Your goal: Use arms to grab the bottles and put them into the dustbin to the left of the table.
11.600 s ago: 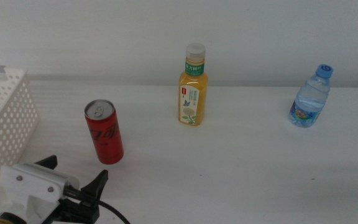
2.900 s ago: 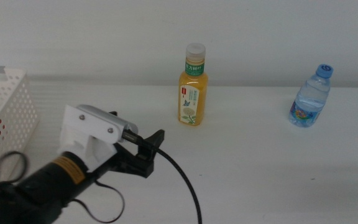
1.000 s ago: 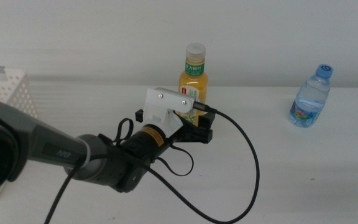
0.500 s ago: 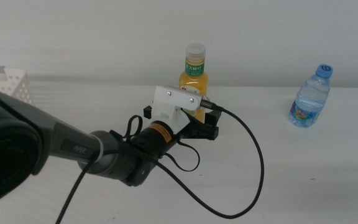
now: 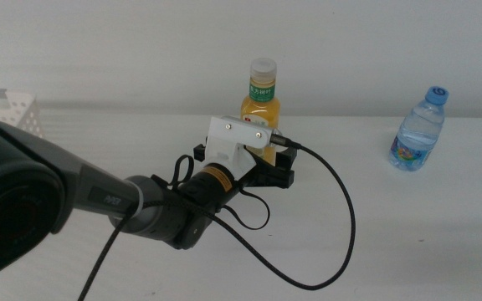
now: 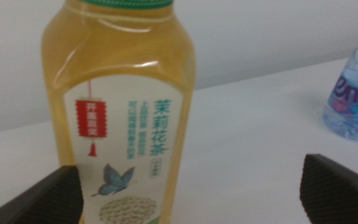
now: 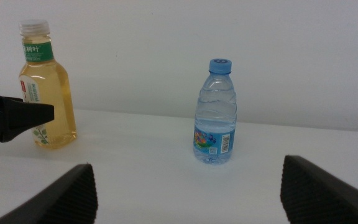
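The orange juice bottle (image 5: 262, 99), green-labelled with a pale cap, stands upright at the table's back centre. My left gripper (image 5: 279, 165) is open at its lower half. In the left wrist view the bottle (image 6: 120, 124) fills only part of the space between the jaws of that gripper (image 6: 188, 169), closer to one jaw. The blue-capped water bottle (image 5: 418, 130) stands upright at the back right. My right gripper (image 7: 188, 173) is open and well above the table at the near right, well short of the water bottle (image 7: 216, 112). Only a corner of the white dustbin (image 5: 15, 113) shows at the far left. No can is in view.
The left arm and its black cable (image 5: 341, 226) lie across the white table (image 5: 408, 217) from the near left to the centre. The right wrist view also shows the juice bottle (image 7: 45, 93) and a jaw of the left gripper (image 7: 17, 118) beside it.
The red can no longer stands on the table. The left arm has swung from the dustbin side to the juice bottle and has hardly moved in the last half second.
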Available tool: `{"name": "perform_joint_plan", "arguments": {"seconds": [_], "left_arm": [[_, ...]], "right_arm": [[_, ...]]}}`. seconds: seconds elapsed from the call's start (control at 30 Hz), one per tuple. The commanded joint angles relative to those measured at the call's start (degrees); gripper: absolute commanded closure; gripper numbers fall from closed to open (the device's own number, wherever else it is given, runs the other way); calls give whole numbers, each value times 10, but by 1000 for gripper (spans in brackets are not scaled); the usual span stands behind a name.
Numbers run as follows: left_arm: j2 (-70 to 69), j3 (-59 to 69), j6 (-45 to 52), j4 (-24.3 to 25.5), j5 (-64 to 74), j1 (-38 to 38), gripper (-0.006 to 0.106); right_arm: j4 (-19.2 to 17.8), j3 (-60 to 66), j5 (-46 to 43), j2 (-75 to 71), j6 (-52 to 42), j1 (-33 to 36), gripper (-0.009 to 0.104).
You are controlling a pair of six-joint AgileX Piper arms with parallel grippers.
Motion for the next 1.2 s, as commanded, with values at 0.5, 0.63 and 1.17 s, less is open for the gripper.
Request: {"name": "perform_joint_plan", "arguments": {"seconds": [0.5, 0.63, 1.17], "left_arm": [[1, -24, 17, -10, 15, 14, 7], [4, -40, 20, -10, 35, 14, 7], [23, -70, 22, -13, 26, 14, 7]], "right_arm": [[0, 25, -4, -23, -1, -1, 16], [0, 25, -4, -23, -1, -1, 16], [0, 25, -4, -23, -1, -1, 16]]}}
